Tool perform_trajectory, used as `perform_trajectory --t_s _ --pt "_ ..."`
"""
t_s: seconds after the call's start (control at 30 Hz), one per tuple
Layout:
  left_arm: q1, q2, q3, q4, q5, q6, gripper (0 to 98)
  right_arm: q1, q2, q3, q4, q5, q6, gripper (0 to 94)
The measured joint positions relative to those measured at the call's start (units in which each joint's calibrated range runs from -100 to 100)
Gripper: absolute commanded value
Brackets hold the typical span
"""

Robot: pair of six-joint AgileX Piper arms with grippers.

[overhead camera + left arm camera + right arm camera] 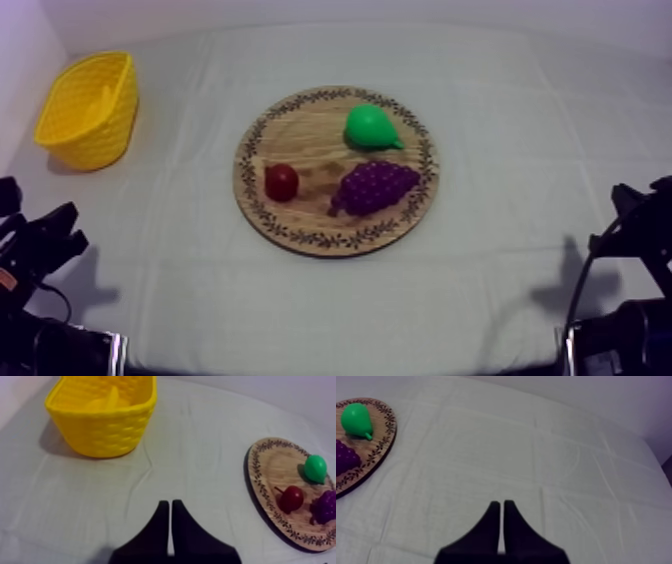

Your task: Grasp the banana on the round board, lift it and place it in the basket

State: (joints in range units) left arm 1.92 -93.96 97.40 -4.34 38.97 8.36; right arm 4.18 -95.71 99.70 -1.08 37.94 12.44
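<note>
1. Three toy fruit lie on the wooden board point(300, 125) at frame centre: pear point(370, 127), bunch of grapes point(375, 187) and small red fruit point(282, 182).
2. The banana point(111, 400) lies inside the yellow basket point(100, 145), upper left of the frame.
3. Left gripper point(170, 505) and right gripper point(501, 504) — both clenched on nothing, over bare cloth point(536, 451).

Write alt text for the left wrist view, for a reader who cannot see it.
A yellow basket stands on the grey-white cloth with what looks like the banana inside. The shut left gripper points over the cloth between it and a wooden board holding a pear, a small red fruit and grapes.
</note>
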Motion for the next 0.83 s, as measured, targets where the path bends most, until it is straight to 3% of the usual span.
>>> perform_trajectory --t_s 0.2,0.33,0.83 --pt "0.5 -3.8 1.6 2.26 -4.1 0.9 0.2 0.0 0.0 0.0 0.0 0.0 0.0 0.6" --pt "0.7 -5.6 1.9 2.42 -5.2 2.7 0.1 0.0 0.0 0.0 0.0 0.0 0.0 0.6" --pt "0.7 -6.0 2.1 2.47 -5.6 3.0 0.0 0.0 0.0 0.0 0.0 0.0 0.0 0.6"
